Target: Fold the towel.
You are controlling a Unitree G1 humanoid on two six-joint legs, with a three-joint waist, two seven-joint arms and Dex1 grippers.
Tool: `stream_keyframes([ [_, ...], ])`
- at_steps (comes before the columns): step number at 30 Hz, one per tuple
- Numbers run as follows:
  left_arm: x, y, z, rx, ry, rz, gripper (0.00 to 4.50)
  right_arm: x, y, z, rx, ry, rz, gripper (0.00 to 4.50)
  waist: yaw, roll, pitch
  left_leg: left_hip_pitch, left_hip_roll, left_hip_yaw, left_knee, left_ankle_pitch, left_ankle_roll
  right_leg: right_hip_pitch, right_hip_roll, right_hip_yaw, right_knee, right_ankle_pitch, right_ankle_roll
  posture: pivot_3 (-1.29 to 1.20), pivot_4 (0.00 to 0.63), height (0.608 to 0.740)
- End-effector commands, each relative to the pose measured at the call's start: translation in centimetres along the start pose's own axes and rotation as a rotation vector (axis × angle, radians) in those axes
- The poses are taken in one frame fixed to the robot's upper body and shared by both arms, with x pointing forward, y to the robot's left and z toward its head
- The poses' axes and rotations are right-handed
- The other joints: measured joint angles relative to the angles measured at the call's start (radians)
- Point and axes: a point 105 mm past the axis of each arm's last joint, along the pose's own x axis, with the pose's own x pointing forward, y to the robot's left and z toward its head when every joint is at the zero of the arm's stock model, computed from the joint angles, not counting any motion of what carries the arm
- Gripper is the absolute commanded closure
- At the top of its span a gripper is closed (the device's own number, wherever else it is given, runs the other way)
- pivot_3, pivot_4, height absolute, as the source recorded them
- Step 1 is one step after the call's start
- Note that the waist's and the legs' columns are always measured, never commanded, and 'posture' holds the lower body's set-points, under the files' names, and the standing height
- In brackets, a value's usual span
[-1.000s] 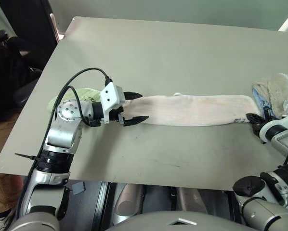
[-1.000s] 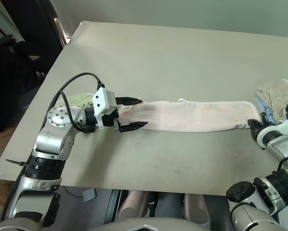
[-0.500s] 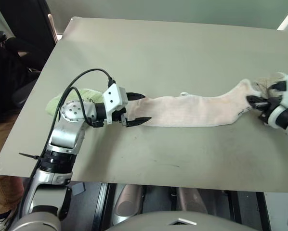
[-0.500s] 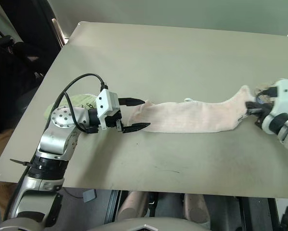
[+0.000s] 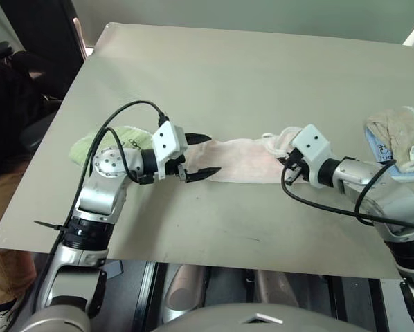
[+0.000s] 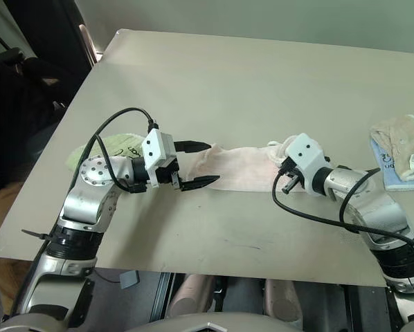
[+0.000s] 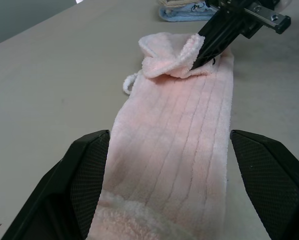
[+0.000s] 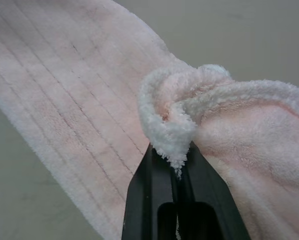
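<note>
Across the middle of the counter (image 5: 228, 83) lies the towel (image 5: 238, 160), a pale pink strip of terry cloth folded long and narrow, with ribbed lines running along its length. Its right end is doubled back and bunched into a small curl that sits on top of the strip. A small white loop (image 7: 128, 83) sticks out from the far edge of the towel near that curl.

At the towel's left end, the left pincer (image 5: 201, 153) stands wide open, one black finger on either side of the strip and nothing gripped between them; the cloth runs flat on the counter between the fingers (image 7: 87, 175).

At the curled right end of the towel, the right pincer (image 8: 173, 172) is nearly closed on a tuft of the folded edge, its two thin black tips pinching the fluffy rim and holding it just above the flat part of the strip.

To the left of the towel, behind the left arm, a light green cloth (image 5: 103, 138) lies partly hidden. Well to the right of the towel, near the counter's right edge, a beige cloth (image 5: 401, 131) with a white label rests on something pale blue (image 5: 383, 153).
</note>
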Motion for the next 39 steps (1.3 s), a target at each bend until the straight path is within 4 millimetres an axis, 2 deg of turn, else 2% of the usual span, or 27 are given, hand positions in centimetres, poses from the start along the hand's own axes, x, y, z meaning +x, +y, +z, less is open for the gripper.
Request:
stream_keyframes([
  [1, -0.4, 0.0, 1.0, 0.033, -0.024, 0.014, 0.36, -0.6, -0.5, 0.8, -0.004, -0.046, 0.001, 3.22, 0.0, 0.0, 0.0, 0.0, 0.0, 0.0, 0.0, 0.0, -0.001, 0.0, 0.0, 0.0, 0.0, -0.002, -0.002, 0.0, 0.15, 0.739],
  [8, -1.0, 0.0, 0.8, -0.016, -0.03, 0.052, 0.36, -3.3, -0.1, 2.9, 0.035, -0.178, 0.079, 0.7, -0.001, 0.0, 0.0, 0.0, 0.0, 0.0, 0.0, 0.0, -0.003, 0.0, 0.0, 0.0, 0.001, -0.002, -0.005, 0.0, 0.15, 0.739],
  [9, -1.2, 0.1, 1.1, -0.049, -0.055, 0.073, 0.36, -4.3, -0.5, 3.6, 0.048, -0.23, 0.078, 0.39, -0.001, 0.0, 0.0, 0.001, 0.0, 0.0, 0.0, 0.0, -0.003, 0.0, 0.0, 0.0, 0.001, -0.002, -0.006, 0.0, 0.15, 0.739],
  [11, -1.5, 0.3, 1.5, -0.116, -0.102, 0.116, 0.36, -5.6, -1.4, 4.6, 0.069, -0.301, 0.053, 0.39, -0.001, 0.0, 0.0, 0.001, 0.0, 0.0, -0.001, 0.0, -0.003, 0.0, 0.0, 0.0, 0.001, -0.002, -0.006, 0.0, 0.15, 0.739],
  [13, -1.8, 0.5, 2.1, -0.211, -0.163, 0.167, 0.36, -6.0, -3.5, 4.7, 0.116, -0.329, -0.037, 0.39, -0.002, 0.0, 0.0, 0.001, 0.0, 0.0, -0.001, 0.0, -0.003, 0.0, 0.0, 0.0, 0.001, -0.003, -0.003, 0.0, 0.15, 0.739],
  [15, -2.1, 0.5, 2.4, -0.308, -0.215, 0.206, 0.36, -5.5, -5.7, 3.7, 0.177, -0.304, -0.14, 0.85, -0.004, -0.001, 0.0, 0.002, 0.0, 0.001, -0.001, 0.001, -0.003, 0.002, 0.0, 0.0, 0.001, -0.003, -0.003, 0.0, 0.15, 0.739],
  [17, -2.2, 0.2, 2.5, -0.387, -0.24, 0.231, 0.36, -4.8, -6.5, 2.4, 0.201, -0.263, -0.175, 1.38, -0.006, -0.001, 0.0, 0.004, 0.0, 0.001, -0.001, 0.001, -0.003, 0.003, 0.0, 0.0, 0.001, -0.003, -0.003, 0.0, 0.15, 0.739],
  [24, -3.5, -1.7, 1.8, -0.754, -0.353, 0.33, 0.36, -0.4, -5.6, -1.6, 0.279, -0.204, -0.138, 3.94, -0.01, -0.001, 0.0, 0.005, 0.001, 0.001, -0.002, 0.004, -0.005, 0.003, 0.0, 0.0, 0.002, -0.002, -0.005, 0.0, 0.15, 0.739],
  [26, -3.7, -2.7, 1.3, -0.799, -0.327, 0.338, 0.36, 0.7, -4.9, -2.9, 0.298, -0.177, -0.11, 4.45, -0.01, -0.001, 0.0, 0.005, 0.001, 0.001, -0.002, 0.004, -0.005, 0.003, 0.0, 0.0, 0.002, -0.001, -0.005, 0.0, 0.15, 0.739],
  [30, -3.9, -4.8, 0.2, -0.883, -0.255, 0.361, 0.36, 2.3, -3.2, -5.9, 0.238, -0.072, -0.067, 4.45, -0.01, -0.001, 0.0, 0.009, 0.001, 0.001, -0.003, 0.003, -0.005, 0.005, 0.001, 0.0, 0.002, -0.002, -0.007, 0.0, 0.15, 0.739],
  [32, -3.9, -5.1, -0.2, -0.904, -0.225, 0.376, 0.36, 2.7, -3.0, -6.3, 0.221, -0.059, -0.07, 4.45, -0.01, -0.001, 0.0, 0.016, 0.001, 0.001, -0.003, -0.005, -0.004, 0.013, 0.001, 0.0, 0.001, -0.004, -0.007, 0.0, 0.15, 0.739],
  [33, -3.9, -5.4, -0.6, -0.926, -0.206, 0.398, 0.36, 2.5, -3.3, -5.4, 0.213, -0.099, -0.073, 4.45, -0.01, -0.001, 0.0, 0.02, 0.001, 0.001, -0.003, -0.009, -0.011, 0.016, 0.001, 0.0, 0.001, -0.006, -0.003, 0.0, 0.15, 0.739],
  [35, -4.1, -5.7, -1.0, -0.956, -0.19, 0.432, 0.0, 1.9, -3.8, -3.4, 0.193, -0.188, -0.073, 4.5, -0.012, -0.001, 0.0, 0.024, 0.001, 0.001, -0.003, -0.009, -0.011, 0.021, 0.001, 0.0, 0.001, -0.009, 0.0, 0.0, 0.15, 0.739],
  [39, -4.6, -5.9, -1.9, -1.085, -0.195, 0.504, 0.0, 0.0, -4.5, -0.4, 0.11, -0.31, -0.07, 4.5, -0.016, 0.0, 0.0, 0.024, 0.001, 0.001, -0.003, -0.009, -0.012, 0.021, 0.001, 0.0, 0.001, -0.009, 0.0, 0.0, 0.15, 0.739],
])
